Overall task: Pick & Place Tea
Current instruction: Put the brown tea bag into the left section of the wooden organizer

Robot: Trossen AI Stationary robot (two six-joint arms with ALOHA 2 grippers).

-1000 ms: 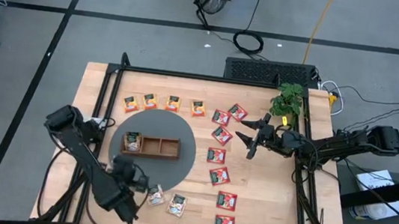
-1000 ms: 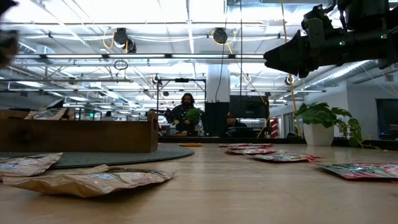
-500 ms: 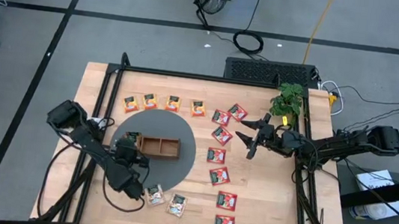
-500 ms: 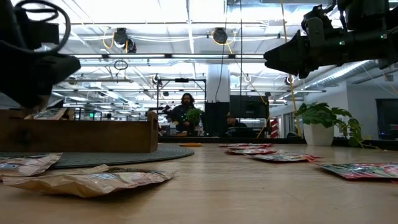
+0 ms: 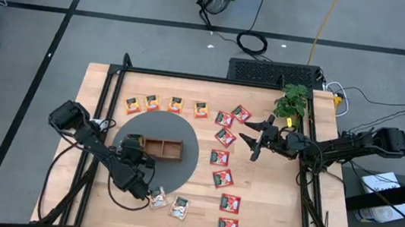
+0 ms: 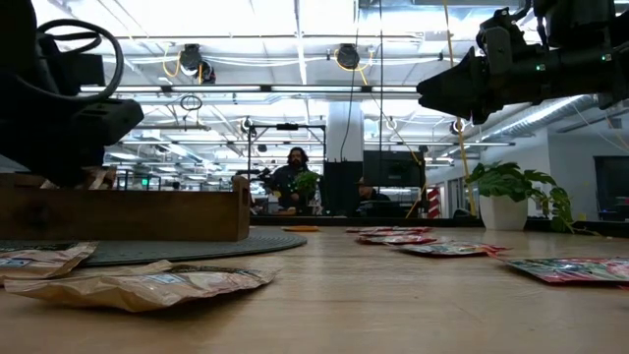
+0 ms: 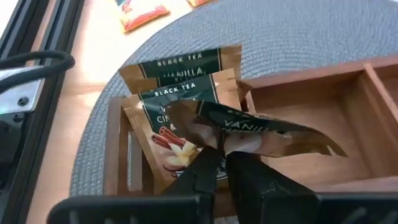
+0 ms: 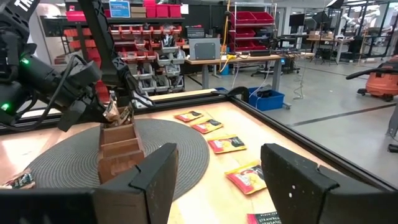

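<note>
1. My left gripper [image 7: 222, 155] is over the end compartment of the wooden tray [image 7: 348, 118]. The fingers are pinched on the lower edge of a vanilla black tea packet [image 7: 261, 127].
2. That packet lies tilted and nearly flat across the compartment, not upright. Two matching packets [image 7: 180, 93] already stand in the same slot, leaning on the far long wall.
3. Judgement: this is the release step. The held packet's far corner overhangs the divider into the middle compartment, so a plain drop may leave it bridging two slots.
4. To do it well, I'd tip the packet toward the standing pair, lower it until its edge is under the rim, then part the fingers slowly. I'd lift straight up so the pads don't drag it back out.
5. Risk: the foil is crumpled at the pinch and may cling to one finger.
6. The tray sits on the round grey mat [image 5: 190, 158]. Two more brown-and-white packets [image 5: 169, 203] lie on the table just off the mat's near edge, close to my left arm.
7. The orange-yellow packets [image 5: 164, 104] sit in a row beyond the mat. The red packets [image 5: 224, 158] run in a column on the right-arm side.
8. My right gripper [image 5: 258, 141] hangs above the red column, jaws apart, holding nothing, waiting.
</note>
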